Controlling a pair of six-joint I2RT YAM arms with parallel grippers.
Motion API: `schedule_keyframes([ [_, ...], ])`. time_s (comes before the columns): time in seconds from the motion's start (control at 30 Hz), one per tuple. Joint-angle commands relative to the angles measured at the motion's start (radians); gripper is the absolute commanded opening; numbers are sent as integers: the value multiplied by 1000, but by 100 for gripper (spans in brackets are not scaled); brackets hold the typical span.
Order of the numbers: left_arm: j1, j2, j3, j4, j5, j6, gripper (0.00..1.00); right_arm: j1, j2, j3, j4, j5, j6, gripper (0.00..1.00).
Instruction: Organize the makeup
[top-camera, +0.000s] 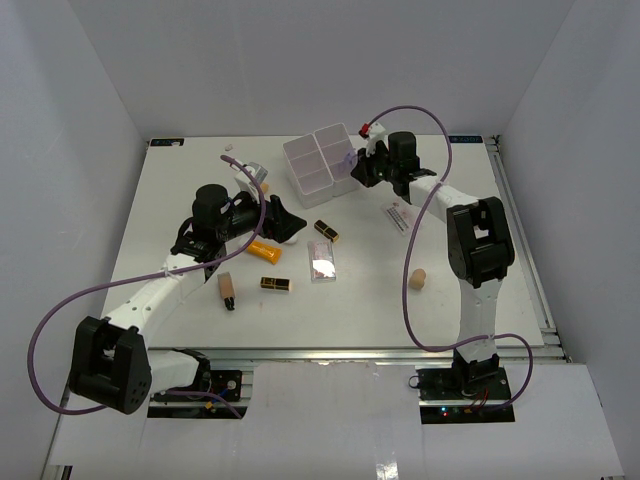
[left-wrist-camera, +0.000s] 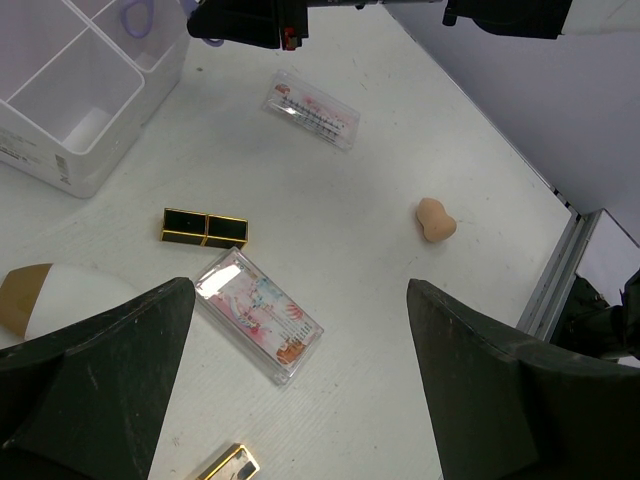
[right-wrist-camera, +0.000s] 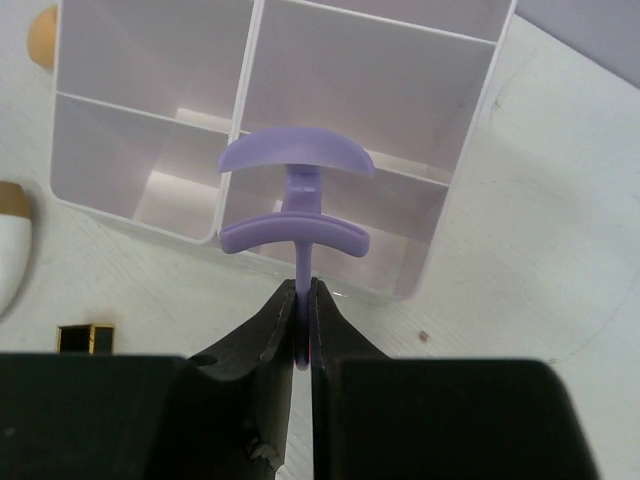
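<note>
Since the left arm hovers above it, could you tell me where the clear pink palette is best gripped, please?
Grip the clear pink palette across its narrow width at mid-length, coming straight down. It lies flat on the table, so only its long side edges can be pinched; the open left gripper likely needs turning to square up.

No legible text on anything.

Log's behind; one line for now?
right pincer: shut on purple tool, at box | left pincer: open, empty, over palette

High rear overview, wrist close-ups, box (top-camera: 318, 158) shared
</note>
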Motion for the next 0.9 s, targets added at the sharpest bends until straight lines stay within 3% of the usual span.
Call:
schedule_keyframes([
  [0.0,5,-39,18,18,18,1,98,-3,-40,99,-90,-13,-232,12],
  [0.53,5,-30,18,16,11,7,98,44,19,239,-308,11,-859,12],
  [0.87,6,-33,18,16,12,6,98,66,29,237,-411,47,-1051,11],
])
